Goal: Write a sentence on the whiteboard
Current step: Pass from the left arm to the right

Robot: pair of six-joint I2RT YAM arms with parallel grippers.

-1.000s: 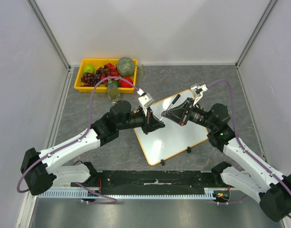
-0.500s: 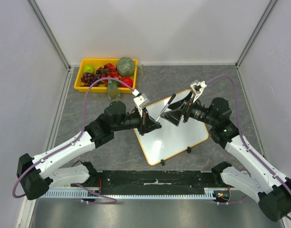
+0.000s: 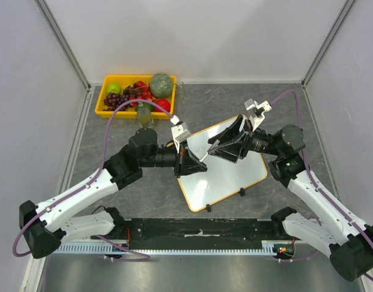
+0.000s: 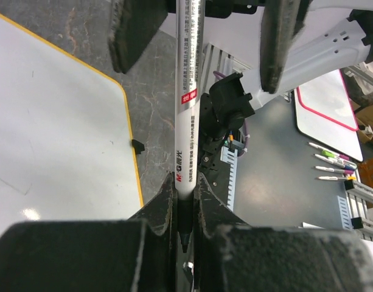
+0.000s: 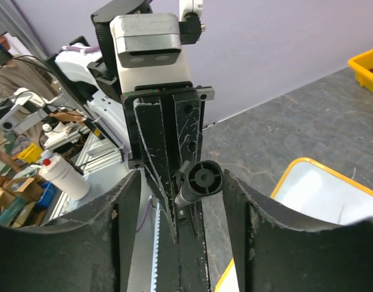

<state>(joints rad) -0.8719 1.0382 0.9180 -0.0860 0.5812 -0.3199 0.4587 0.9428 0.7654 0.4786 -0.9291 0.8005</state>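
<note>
Pinching the marker (image 4: pixel 186 121) tight by its dark end in the left gripper (image 4: pixel 183 204) and straddling its other end with the jaws of the right gripper (image 5: pixel 181 182) spread untouching, likely for a handover or cap pull, over the whiteboard (image 3: pixel 229 176) lying flat between the arms.

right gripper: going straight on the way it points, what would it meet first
Likely the black end of the white marker pen, between the open fingers of the right gripper; behind it, the left gripper clamping the pen. Depth unclear.
</note>
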